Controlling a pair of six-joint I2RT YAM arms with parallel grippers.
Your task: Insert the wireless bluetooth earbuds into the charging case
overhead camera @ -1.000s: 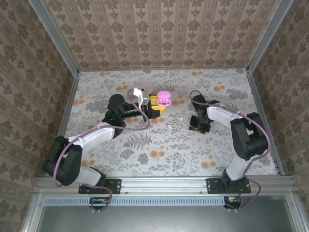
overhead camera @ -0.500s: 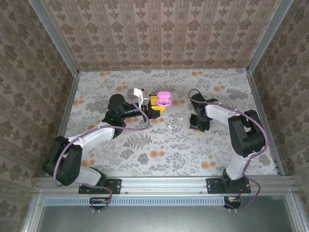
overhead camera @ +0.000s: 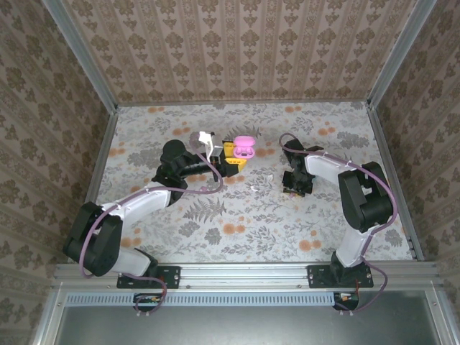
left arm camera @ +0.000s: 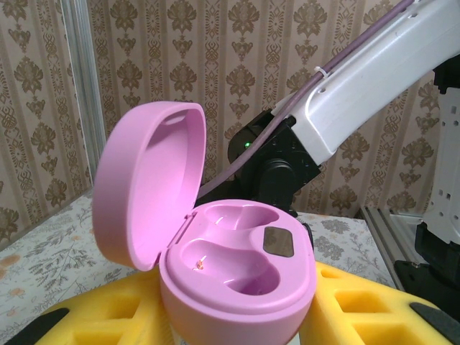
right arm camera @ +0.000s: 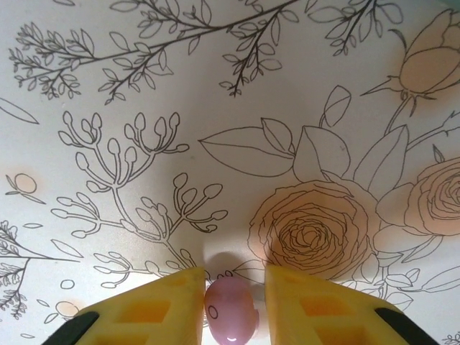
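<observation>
Your left gripper point(overhead camera: 234, 155) sits just far of the middle of the table point(overhead camera: 215, 237) and is clamped on the case point(overhead camera: 244, 148). In the left wrist view the yellow pads point(left arm camera: 93, 320) press the pink case's base from both sides. The case stands upright, with its lid point(left arm camera: 147, 190) swung up and back on the left. Its two wells lie in full view, with a dark square patch point(left arm camera: 280, 242) set by the right-hand one. Behind the case you see the right arm point(left arm camera: 374, 79) reaching down towards the table.

Your right gripper point(overhead camera: 295, 185) points down at the table, right of the case and well apart from it. In the right wrist view its yellow fingers point(right arm camera: 154, 305) flank one pink bud point(right arm camera: 230, 316). The jaws are drawn in almost to the bud's width: one finger touches it and the other is just beside it, with barely a sliver between. I rate this as not yet closed on the bud. I cannot tell whether the bud rests on the floral table or hangs clear of it.

A small white item point(overhead camera: 256, 187) lies on the table between the two grippers, too small to identify.
</observation>
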